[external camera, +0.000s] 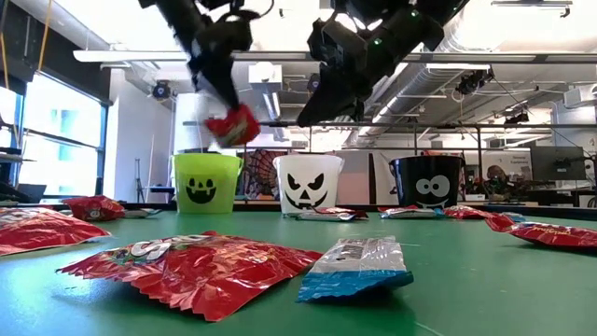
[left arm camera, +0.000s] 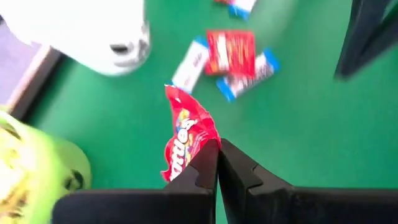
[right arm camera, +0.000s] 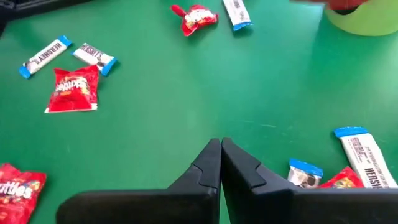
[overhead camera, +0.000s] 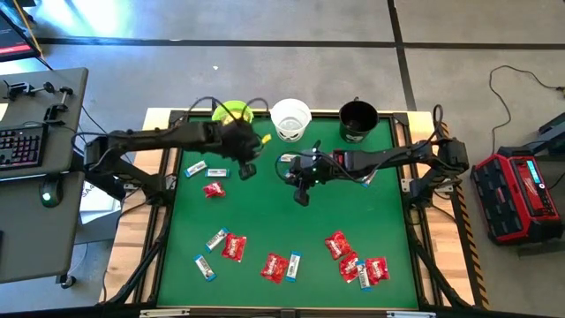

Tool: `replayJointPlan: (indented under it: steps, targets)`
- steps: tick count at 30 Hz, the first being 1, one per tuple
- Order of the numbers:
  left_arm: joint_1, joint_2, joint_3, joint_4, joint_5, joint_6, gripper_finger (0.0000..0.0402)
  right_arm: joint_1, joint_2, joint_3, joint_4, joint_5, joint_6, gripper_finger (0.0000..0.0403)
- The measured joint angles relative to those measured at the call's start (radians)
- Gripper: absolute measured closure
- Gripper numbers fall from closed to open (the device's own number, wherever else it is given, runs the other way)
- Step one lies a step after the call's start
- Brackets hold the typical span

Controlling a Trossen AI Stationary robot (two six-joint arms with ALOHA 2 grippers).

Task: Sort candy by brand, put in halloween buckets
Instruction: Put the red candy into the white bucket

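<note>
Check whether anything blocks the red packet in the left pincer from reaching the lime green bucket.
Nothing visible does. The left pincer is shut on the red packet, raised above the table close beside the lime green bucket, with only open air between them. The right pincer hovers mid-table, clear of that path.

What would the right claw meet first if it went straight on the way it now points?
Probably bare green table: the shut, empty right claw points down at open felt, red packets and blue-and-white bars lying off to the sides. Depth is unclear.
</note>
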Motion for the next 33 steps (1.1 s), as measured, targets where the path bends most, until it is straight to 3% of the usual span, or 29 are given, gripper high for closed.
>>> replayJointPlan:
  steps: [9,16,20,33]
  targets:
    - [0.104,0.004,0.192,-0.028,-0.003,-0.005,0.0401,0.032,0.000,-0.001,0.045,0.114,0.048,0.0403]
    - [0.141,0.005,0.276,-0.055,0.009,0.004,0.0401,0.033,-0.005,-0.149,0.254,0.091,0.142,0.0403]
    - [0.144,0.020,0.306,-0.053,0.027,0.005,0.0401,0.045,-0.023,-0.198,0.267,0.091,0.193,0.0403]
    - [0.165,0.241,0.505,-0.053,0.043,0.059,0.0401,0.065,-0.144,-0.214,0.174,0.194,0.187,0.0403]
